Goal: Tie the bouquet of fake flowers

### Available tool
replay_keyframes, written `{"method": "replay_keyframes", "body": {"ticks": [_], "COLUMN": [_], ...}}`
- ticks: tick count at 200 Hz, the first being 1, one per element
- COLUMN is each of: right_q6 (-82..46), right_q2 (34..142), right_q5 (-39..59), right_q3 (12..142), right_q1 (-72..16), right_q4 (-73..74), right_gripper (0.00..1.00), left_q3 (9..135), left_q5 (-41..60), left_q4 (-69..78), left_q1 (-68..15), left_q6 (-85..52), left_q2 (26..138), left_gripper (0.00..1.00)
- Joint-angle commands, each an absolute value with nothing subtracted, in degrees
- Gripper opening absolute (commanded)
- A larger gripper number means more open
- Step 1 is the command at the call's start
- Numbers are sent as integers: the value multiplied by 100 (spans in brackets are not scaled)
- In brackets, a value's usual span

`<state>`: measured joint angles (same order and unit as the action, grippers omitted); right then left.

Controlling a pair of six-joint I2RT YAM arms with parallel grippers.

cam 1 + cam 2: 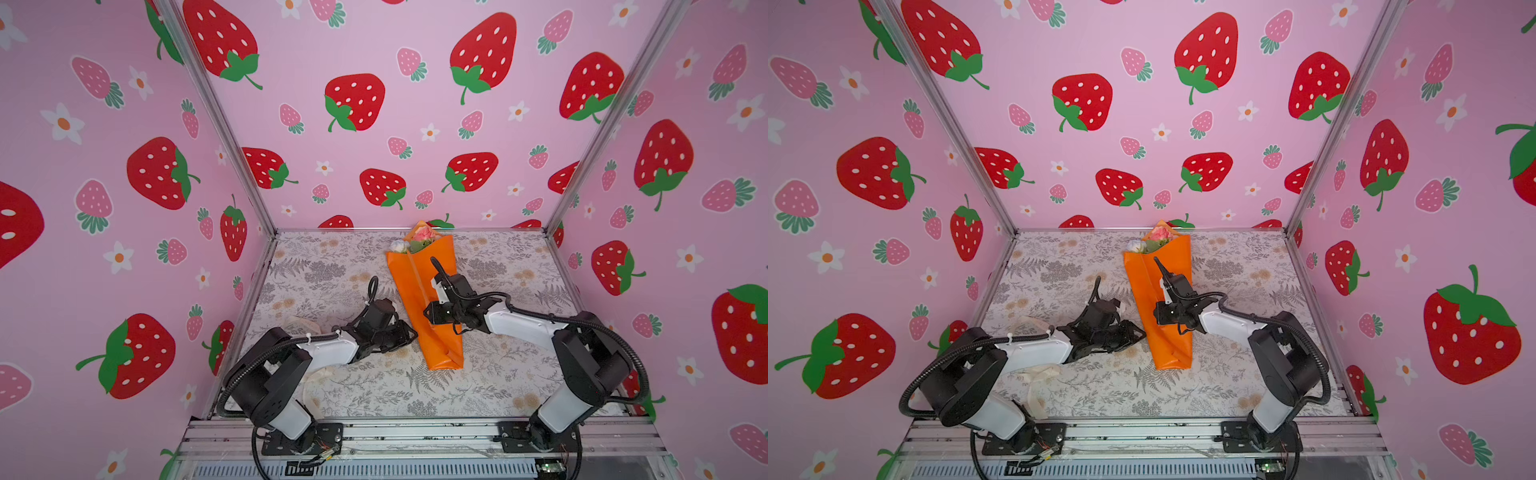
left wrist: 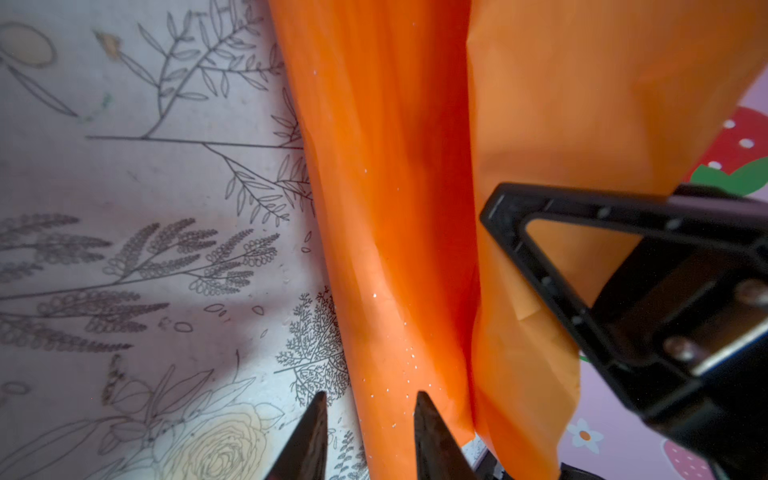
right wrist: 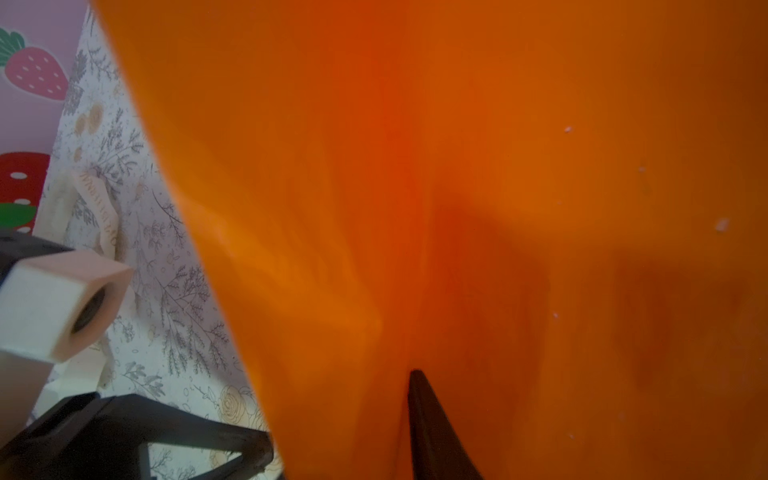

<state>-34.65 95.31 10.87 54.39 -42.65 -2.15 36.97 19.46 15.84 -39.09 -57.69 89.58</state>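
Nearest the front, a cream ribbon lies loose on the counter. It is well to the left of the orange paper, partly under the left arm, and not yet around anything.

Further in, the left claw sits at the paper's left edge, near its narrow end. Its tips are parted, one over the counter and one over the paper, and it grips nothing that I can see. The right claw reaches over the middle of the paper from the right. I cannot tell whether it is clenched or released.

Farthest off, the bouquet of fake flowers lies rolled inside the paper. Only its pink and white heads and some leaves show at the wide far end.

As I judge it, the main risk is that nothing binds the roll. The overlapping flap could spring open if neither claw presses it, and the stems could slip. Fetching the ribbon from so far left of the paper would leave the roll unguarded, and the left arm above the ribbon might drag it.

Only the left wrist view shows the gap between the left tips. The right wrist view shows a single right tip, the other hidden by paper, and also the ribbon's print. The flowers appear only in the top views.
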Motion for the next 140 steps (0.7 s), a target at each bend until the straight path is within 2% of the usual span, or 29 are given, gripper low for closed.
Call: {"method": "replay_keyframes", "body": {"ticks": [1, 37, 88, 140], "right_q6": [-3600, -3676, -3647, -3682], "right_q2": [9615, 9549, 9498, 9461], "right_q5": [1559, 1940, 2114, 2123], "right_q3": [5433, 5220, 5021, 4897], "right_q1": [-4315, -4308, -4325, -4325], "right_q4": [57, 317, 534, 667], "right_gripper": [36, 44, 47, 48], "left_q3": [3618, 3233, 3612, 4131], "left_q5": [1966, 2037, 2507, 2615], "left_q4": [1829, 2404, 2661, 2975], "left_q1": [-3816, -3386, -3027, -2873], "left_q6": [-5940, -6392, -6400, -6558], "left_q2": [8722, 8493, 8767, 9359], "left_gripper": [43, 55, 63, 66]}}
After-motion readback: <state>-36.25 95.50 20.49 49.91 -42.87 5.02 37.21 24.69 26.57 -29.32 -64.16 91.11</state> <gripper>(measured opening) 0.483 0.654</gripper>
